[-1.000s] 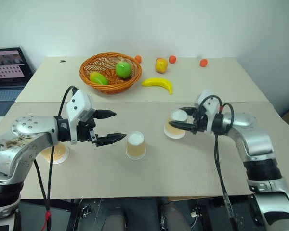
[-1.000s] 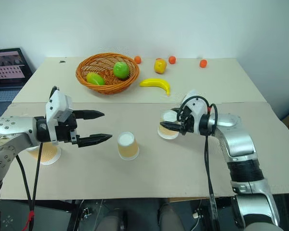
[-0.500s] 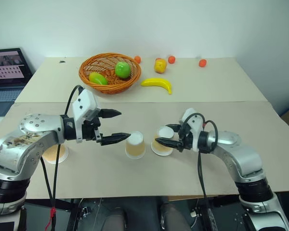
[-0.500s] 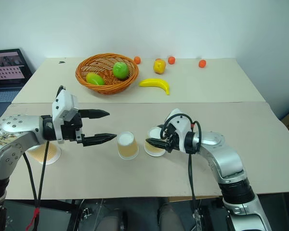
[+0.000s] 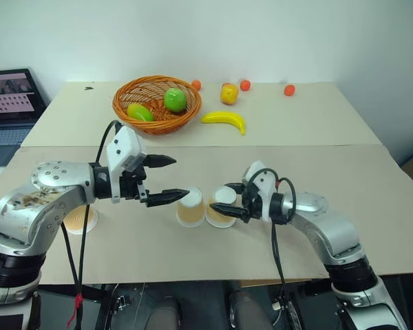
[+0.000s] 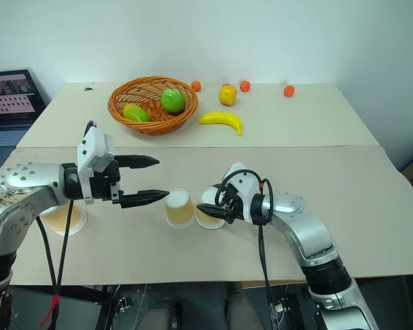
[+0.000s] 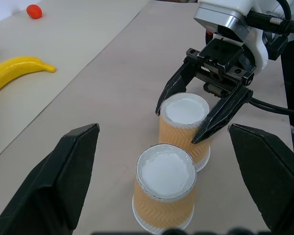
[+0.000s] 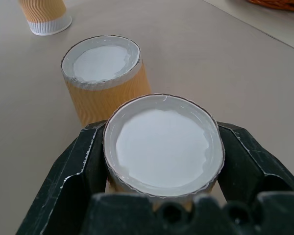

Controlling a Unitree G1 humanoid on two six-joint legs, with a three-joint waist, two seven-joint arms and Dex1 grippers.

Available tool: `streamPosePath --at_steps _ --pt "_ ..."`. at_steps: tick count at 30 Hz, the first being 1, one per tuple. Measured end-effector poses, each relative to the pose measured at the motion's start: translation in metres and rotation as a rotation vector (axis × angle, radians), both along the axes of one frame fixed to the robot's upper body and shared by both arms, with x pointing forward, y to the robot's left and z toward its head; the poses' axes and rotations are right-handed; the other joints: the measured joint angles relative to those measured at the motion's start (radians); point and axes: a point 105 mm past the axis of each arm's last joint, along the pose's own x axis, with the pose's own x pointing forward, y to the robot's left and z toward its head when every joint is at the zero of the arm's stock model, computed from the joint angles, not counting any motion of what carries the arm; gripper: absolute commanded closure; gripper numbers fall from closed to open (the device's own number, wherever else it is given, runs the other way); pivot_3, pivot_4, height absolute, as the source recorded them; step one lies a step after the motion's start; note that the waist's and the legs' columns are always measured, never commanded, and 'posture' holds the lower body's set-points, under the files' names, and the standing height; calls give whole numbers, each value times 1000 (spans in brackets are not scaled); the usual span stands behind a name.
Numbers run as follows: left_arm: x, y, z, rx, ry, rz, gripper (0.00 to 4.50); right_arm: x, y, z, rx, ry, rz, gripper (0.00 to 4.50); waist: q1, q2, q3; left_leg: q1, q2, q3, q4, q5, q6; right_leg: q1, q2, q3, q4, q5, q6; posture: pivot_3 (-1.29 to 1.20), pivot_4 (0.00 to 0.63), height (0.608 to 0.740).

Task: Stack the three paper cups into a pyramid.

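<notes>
My right pincer point(image 5: 228, 199) has carried its cup point(image 5: 221, 207) leftward across the counter point(image 5: 289, 165), and it now sits just beside the middle cup point(image 5: 191, 207), so the pyramid's base row looks formed. The fingers stay clamped on that cup's sides. My left pincer point(image 5: 171, 179) hangs wide open, holding nothing, near the pair. The third cup point(image 5: 81, 220) stands well apart, beneath my left arm.
</notes>
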Motion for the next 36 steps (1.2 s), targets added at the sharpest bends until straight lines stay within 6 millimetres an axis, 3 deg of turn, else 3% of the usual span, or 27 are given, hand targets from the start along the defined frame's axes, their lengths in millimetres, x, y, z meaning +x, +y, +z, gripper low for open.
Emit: streamPosePath --at_steps 1,2,4,9,14,16,21,25,31,36 --pt "1 0 0 -1 1 1 0 -1 1 0 1 -1 1 683 0 0 0 0 0 0 0 0 0 0 0 0 0 0 0 0 150 737" --pt "1 0 1 -1 -1 2 0 -1 1 0 2 -2 3 605 0 0 0 0 0 0 0 0 0 0 0 0 0 0 0 0 150 737" --pt "2 -1 3 -1 -10 0 0 -3 3 -2 5 8 10 18 0 0 0 0 0 0 0 0 0 0 0 0 0 0 0 0 150 737" --pt "3 -1 4 1 -14 -2 0 -6 6 -4 1 16 25 18 0 0 0 0 0 0 0 0 0 0 0 0 0 0 0 0 150 737" --pt "5 -1 3 -1 -12 0 0 -10 0 11 37 20 42 18 1 0 0 -1 0 0 0 0 0 0 0 0 0 0 0 0 150 737" --pt "5 -1 3 -3 -8 2 0 -13 -4 23 78 30 51 18 1 0 0 0 0 0 0 0 0 0 0 0 0 0 0 0 150 737" --pt "6 -3 1 -2 -5 -10 0 -27 -22 77 223 28 107 18 2 0 0 0 0 0 0 0 0 0 0 0 -1 0 0 0 150 737" --pt "6 -3 1 -7 0 -13 0 -31 -54 98 234 22 59 18 5 0 0 -1 0 0 0 0 0 1 -1 -1 -2 0 0 0 150 737" --pt "12 9 7 -14 -7 56 0 -20 -106 82 -29 -7 -114 18 4 -1 0 -1 -1 1 0 0 0 1 -1 0 -3 -2 4 0 150 737" --pt "19 34 26 -3 -47 190 0 -14 -99 82 -24 -18 -54 18 -10 -1 1 1 1 1 0 0 0 1 1 1 0 -2 4 0 150 737"
